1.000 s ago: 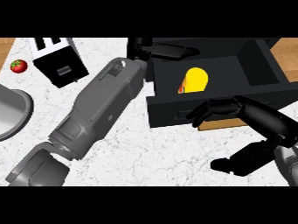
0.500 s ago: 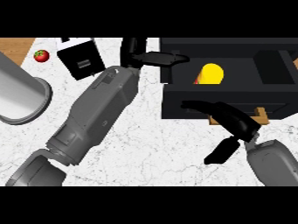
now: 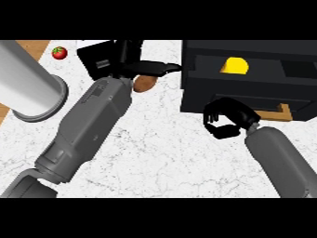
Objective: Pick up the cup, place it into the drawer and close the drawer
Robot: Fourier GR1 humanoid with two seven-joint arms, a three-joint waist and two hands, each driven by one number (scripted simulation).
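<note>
The yellow cup [image 3: 235, 66] lies inside the black drawer [image 3: 257, 100], which stands partly open at the upper right. My right hand [image 3: 225, 119] is at the drawer's front panel near its left corner, fingers curled, holding nothing. My left hand [image 3: 149, 68] is stretched out just left of the drawer's back corner, fingers straight and pointing right, also holding nothing. Its grey forearm [image 3: 92, 121] runs diagonally across the marble counter [image 3: 168, 158].
A large white cylinder [image 3: 16, 81] lies at the left over the counter's wooden edge. A small red fruit [image 3: 60, 52] and a black box [image 3: 97, 60] sit at the top left. A brown rounded object [image 3: 145, 84] shows under my left hand.
My right hand has risen to the drawer's front panel and curled up. The drawer shows less open depth than before. The left hand has moved left off the drawer, toward the black box.
</note>
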